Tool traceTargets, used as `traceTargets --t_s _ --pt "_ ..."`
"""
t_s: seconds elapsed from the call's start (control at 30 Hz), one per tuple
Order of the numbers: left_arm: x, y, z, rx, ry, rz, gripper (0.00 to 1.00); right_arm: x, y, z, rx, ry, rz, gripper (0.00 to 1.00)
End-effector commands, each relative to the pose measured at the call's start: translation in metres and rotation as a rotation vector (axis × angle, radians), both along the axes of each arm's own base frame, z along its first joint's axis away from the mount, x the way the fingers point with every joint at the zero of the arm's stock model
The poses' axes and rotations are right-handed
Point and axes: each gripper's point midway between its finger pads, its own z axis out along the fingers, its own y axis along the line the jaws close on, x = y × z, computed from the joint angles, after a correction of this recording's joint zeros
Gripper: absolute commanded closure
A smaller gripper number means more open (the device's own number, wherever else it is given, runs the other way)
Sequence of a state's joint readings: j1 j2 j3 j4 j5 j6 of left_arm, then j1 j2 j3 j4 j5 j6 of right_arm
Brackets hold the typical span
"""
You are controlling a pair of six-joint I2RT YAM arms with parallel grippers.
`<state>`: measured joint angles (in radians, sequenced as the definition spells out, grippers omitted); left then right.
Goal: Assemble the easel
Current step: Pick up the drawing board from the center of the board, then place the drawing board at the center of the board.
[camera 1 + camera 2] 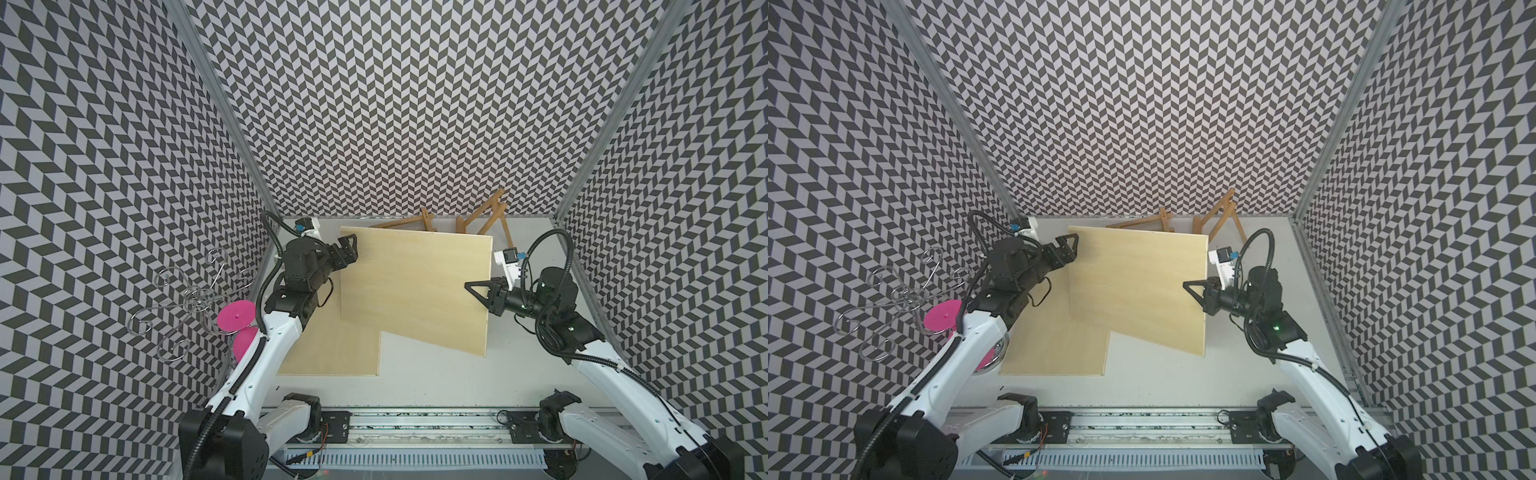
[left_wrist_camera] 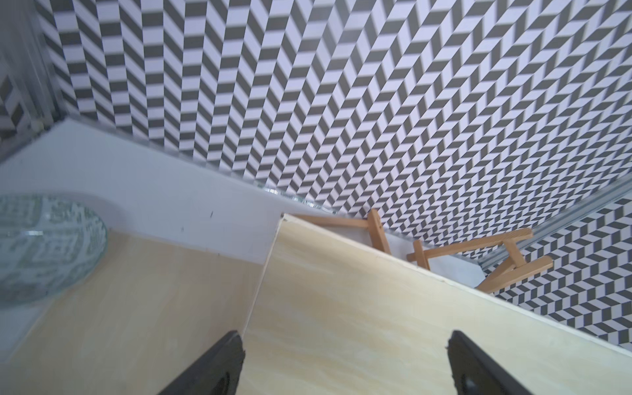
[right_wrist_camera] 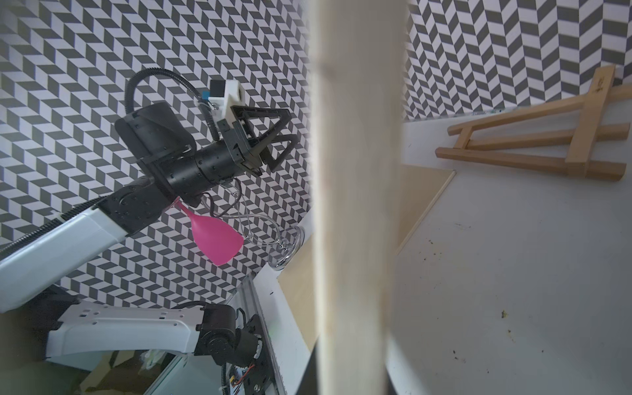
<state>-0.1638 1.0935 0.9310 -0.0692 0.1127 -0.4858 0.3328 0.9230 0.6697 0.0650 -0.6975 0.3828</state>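
Only our right fingers (image 1: 470, 286) pinch the wooden board (image 1: 415, 291); our left fingers (image 2: 212, 369) are open. It may slip onto the easel (image 2: 478, 243) at twelve o'clock.

each arm pairs white shell links (image 1: 278, 338) with black joint housings (image 1: 303, 266). ribbed black conduit (image 3: 150, 71) runs along them. the left gripper (image 3: 292, 126) has black triangular lattice fingers (image 3: 260, 109) beside a white camera block (image 3: 229, 94) with a blue tag (image 3: 206, 93). a green light (image 1: 1276, 328) glows on the right arm (image 1: 1308, 374).
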Motion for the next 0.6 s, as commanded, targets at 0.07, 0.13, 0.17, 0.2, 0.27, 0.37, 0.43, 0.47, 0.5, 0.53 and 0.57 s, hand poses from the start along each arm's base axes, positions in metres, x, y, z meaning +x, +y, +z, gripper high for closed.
traceTargets --t_s 0.07,0.13,0.17,0.2,0.27,0.37,0.43,0.47,0.5,0.53,0.57 --pt "-0.003 -0.008 0.058 0.055 -0.150 -0.044 0.01 -0.003 -0.002 0.084 0.031 -0.501 -0.119 1.00" --pt "0.000 -0.004 0.073 0.053 -0.174 -0.050 0.00 -0.005 -0.004 0.082 0.020 -0.546 -0.160 1.00" --pt "0.003 0.000 0.079 0.053 -0.177 -0.040 0.00 -0.007 -0.004 0.079 0.019 -0.570 -0.168 1.00" --pt "0.006 0.003 0.084 0.049 -0.175 -0.033 0.00 -0.010 -0.002 0.075 0.014 -0.589 -0.174 1.00" --pt "0.017 0.013 0.084 0.032 -0.155 -0.033 0.00 -0.013 0.001 0.067 0.003 -0.621 -0.187 1.00" --pt "0.034 0.020 0.078 -0.017 -0.106 -0.075 0.00 -0.024 0.013 0.058 -0.021 -0.660 -0.136 1.00" --pt "0.043 0.024 0.071 -0.020 -0.085 -0.088 0.00 -0.028 0.019 0.050 -0.055 -0.666 -0.123 1.00" --pt "0.047 0.029 0.065 -0.025 -0.068 -0.081 0.00 -0.028 0.021 0.047 -0.059 -0.663 -0.133 1.00" --pt "0.052 0.037 0.059 -0.029 -0.055 -0.068 0.00 -0.030 0.023 0.041 -0.062 -0.664 -0.129 1.00" --pt "0.055 0.045 0.053 -0.039 -0.040 -0.048 0.00 -0.031 0.025 0.037 -0.063 -0.666 -0.121 1.00" --pt "0.059 0.053 0.047 -0.047 -0.036 -0.035 0.00 -0.031 0.027 0.031 -0.073 -0.660 -0.112 1.00"
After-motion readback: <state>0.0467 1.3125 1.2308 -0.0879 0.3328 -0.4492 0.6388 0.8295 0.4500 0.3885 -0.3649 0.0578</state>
